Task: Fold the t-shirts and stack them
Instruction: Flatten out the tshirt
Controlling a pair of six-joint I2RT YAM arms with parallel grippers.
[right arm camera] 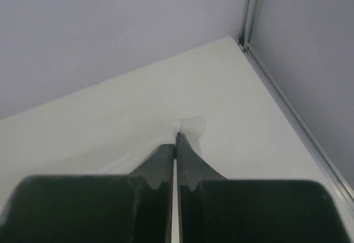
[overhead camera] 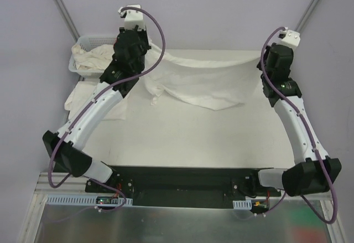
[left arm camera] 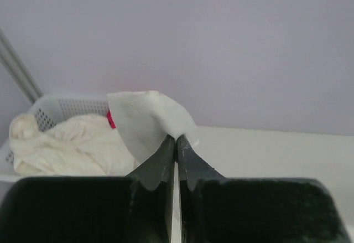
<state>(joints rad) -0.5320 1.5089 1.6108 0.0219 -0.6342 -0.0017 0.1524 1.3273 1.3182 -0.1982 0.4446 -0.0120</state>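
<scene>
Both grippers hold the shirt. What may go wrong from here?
1. The right gripper pinches only a small tip of the t-shirt; it may slip out.
2. The t-shirt sags, bunched near the left gripper, so it may land creased.

The left arm (overhead camera: 94, 110) bows toward the table's (overhead camera: 182, 138) near left corner, the right arm (overhead camera: 296, 127) toward its near right corner. The left gripper (left arm camera: 176, 142) and right gripper (right arm camera: 177, 139) each have fingers pressed together, pinching the t-shirt (overhead camera: 204, 79).
</scene>
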